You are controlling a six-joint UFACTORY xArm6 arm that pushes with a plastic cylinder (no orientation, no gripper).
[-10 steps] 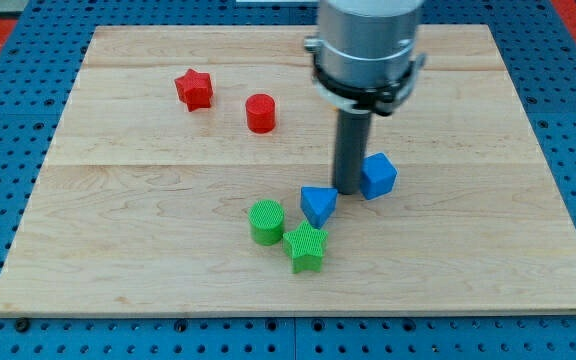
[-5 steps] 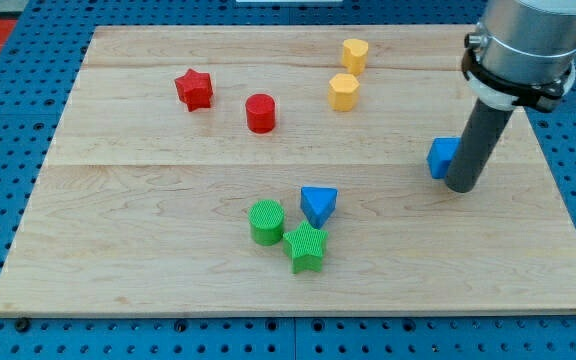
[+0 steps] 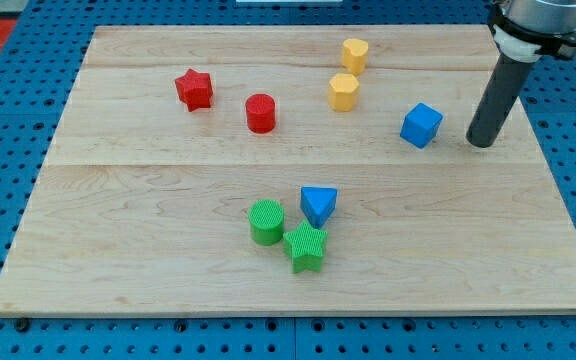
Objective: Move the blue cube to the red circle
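Observation:
The blue cube [image 3: 421, 125] lies on the wooden board, right of centre. The red circle, a short red cylinder [image 3: 260, 113], stands well to its left in the upper middle. My tip [image 3: 481, 143] rests on the board just right of the blue cube, with a small gap between them. The rod rises toward the view's top right corner.
A red star [image 3: 194, 89] lies left of the red cylinder. Two yellow blocks [image 3: 344, 92] [image 3: 355, 54] sit between cylinder and cube, nearer the top. A blue triangular block [image 3: 318, 205], a green cylinder [image 3: 266, 222] and a green star [image 3: 306, 247] cluster at lower centre.
The blue cube has moved right and up the board, from beside the blue triangular block to right of centre. My tip has swung to the cube's right side and now stands apart from it.

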